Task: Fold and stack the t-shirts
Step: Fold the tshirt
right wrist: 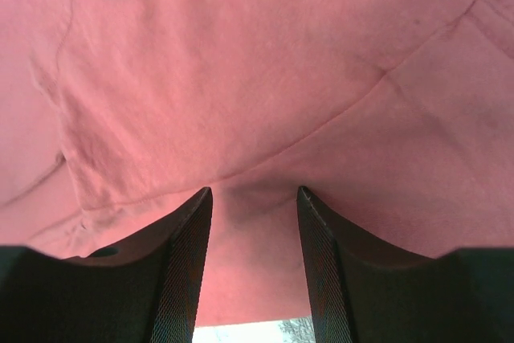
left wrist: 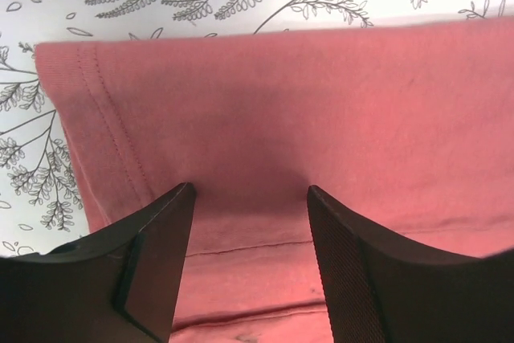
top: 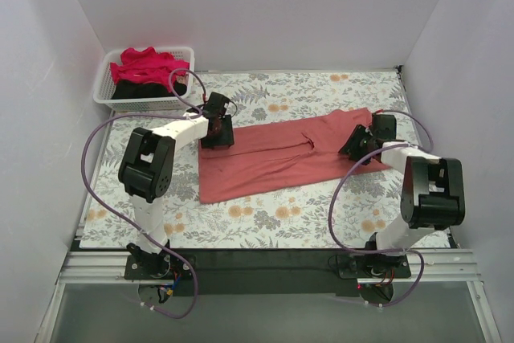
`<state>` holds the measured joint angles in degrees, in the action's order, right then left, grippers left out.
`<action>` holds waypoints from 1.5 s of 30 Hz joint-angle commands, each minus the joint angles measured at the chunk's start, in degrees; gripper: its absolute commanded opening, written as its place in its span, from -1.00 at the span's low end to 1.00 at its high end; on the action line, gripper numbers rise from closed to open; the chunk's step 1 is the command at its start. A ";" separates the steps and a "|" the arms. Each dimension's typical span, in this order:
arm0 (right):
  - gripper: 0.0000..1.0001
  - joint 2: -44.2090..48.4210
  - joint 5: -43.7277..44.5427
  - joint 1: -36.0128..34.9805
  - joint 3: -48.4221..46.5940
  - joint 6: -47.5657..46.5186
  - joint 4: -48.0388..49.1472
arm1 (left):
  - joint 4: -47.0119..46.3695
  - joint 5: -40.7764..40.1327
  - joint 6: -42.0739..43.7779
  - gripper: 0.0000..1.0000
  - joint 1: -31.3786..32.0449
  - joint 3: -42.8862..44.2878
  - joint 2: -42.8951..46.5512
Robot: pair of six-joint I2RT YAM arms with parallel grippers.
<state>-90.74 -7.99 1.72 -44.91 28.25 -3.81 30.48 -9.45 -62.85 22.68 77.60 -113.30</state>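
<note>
A dusty coral-red t-shirt [top: 281,157] lies folded lengthwise into a long band across the flowered table. My left gripper [top: 215,131] is at its left end, jaws open, tips pressed onto the cloth [left wrist: 265,118] near the hem. My right gripper [top: 359,146] is at the right end, jaws open, tips down on the cloth [right wrist: 241,78]; neither holds a fold. A crimson-pink t-shirt [top: 144,64] and a black t-shirt [top: 143,91] lie in the basket at the far left.
The white slatted basket [top: 104,90] stands at the table's far left corner. White walls close in the left, back and right sides. The flowered table cover [top: 265,214] shows in front of the shirt.
</note>
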 commanded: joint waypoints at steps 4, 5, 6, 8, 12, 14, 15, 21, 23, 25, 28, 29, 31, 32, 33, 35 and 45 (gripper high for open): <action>0.08 -20.04 -9.38 1.36 -16.94 -6.71 2.06 | 8.46 9.25 -6.13 0.10 -0.18 -8.15 3.68; 0.08 -22.35 -11.07 1.36 -22.02 -6.72 1.80 | 7.50 12.15 -7.10 0.10 -0.18 -12.26 5.00; 0.08 -26.81 -13.08 1.27 -24.94 -6.72 1.79 | 6.36 17.92 -7.81 0.09 0.00 -14.21 8.49; 0.07 -31.06 -17.49 0.57 -33.26 -6.45 1.27 | 2.16 25.06 -10.34 0.09 0.61 -21.40 11.68; 0.08 -42.20 -22.06 -1.01 -46.39 -6.28 -0.58 | 0.02 34.32 -14.13 0.13 3.86 -28.55 16.00; 0.07 -45.65 -24.52 -1.62 -51.66 -6.01 -1.72 | -1.90 37.13 -15.89 0.15 6.58 -30.05 17.49; 0.07 -48.63 -25.14 -2.93 -56.04 -5.84 -2.51 | -3.22 38.44 -18.51 0.15 7.64 -31.27 17.76; 0.07 -56.29 -29.71 -6.55 -66.35 -3.20 -2.60 | -9.38 45.05 -23.54 0.28 15.72 -29.19 12.06; 0.07 -57.00 -30.33 -7.51 -69.43 -3.11 -2.69 | -9.38 45.75 -23.81 0.32 18.62 -26.46 10.91; 0.08 -57.27 -30.94 -7.87 -70.58 -3.11 -2.69 | -9.21 45.40 -24.33 0.38 19.77 -25.23 10.99; 0.09 -55.87 -31.56 -8.13 -71.29 -3.72 -2.78 | -7.29 41.55 -24.52 0.49 19.78 -23.04 13.62; 0.09 -55.17 -31.56 -8.04 -70.94 -4.08 -2.86 | -6.49 40.23 -24.43 0.53 19.77 -22.41 14.50; 0.10 -52.01 -31.13 -7.96 -70.06 -5.04 -3.13 | -4.91 35.66 -24.34 0.63 19.77 -21.01 17.12; 0.10 -50.69 -30.77 -7.96 -68.58 -6.27 -3.74 | -3.42 33.64 -24.34 0.66 19.77 -19.52 18.10; 0.11 -47.72 -30.34 -7.87 -67.78 -7.06 -4.27 | -2.54 30.06 -24.16 0.69 19.77 -18.81 18.98; 0.11 -44.19 -27.53 -7.87 -65.41 -9.25 -6.28 | 0.36 25.47 -23.64 0.81 19.77 -17.32 21.79; 0.13 -4.94 -5.13 -9.45 -23.06 -13.92 -13.48 | 9.33 7.26 -21.70 0.88 19.77 -19.15 31.89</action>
<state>-104.40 -22.52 -6.81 -74.48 16.56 -13.08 35.09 5.06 -85.43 42.50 60.53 -84.49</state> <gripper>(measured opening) 0.567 0.950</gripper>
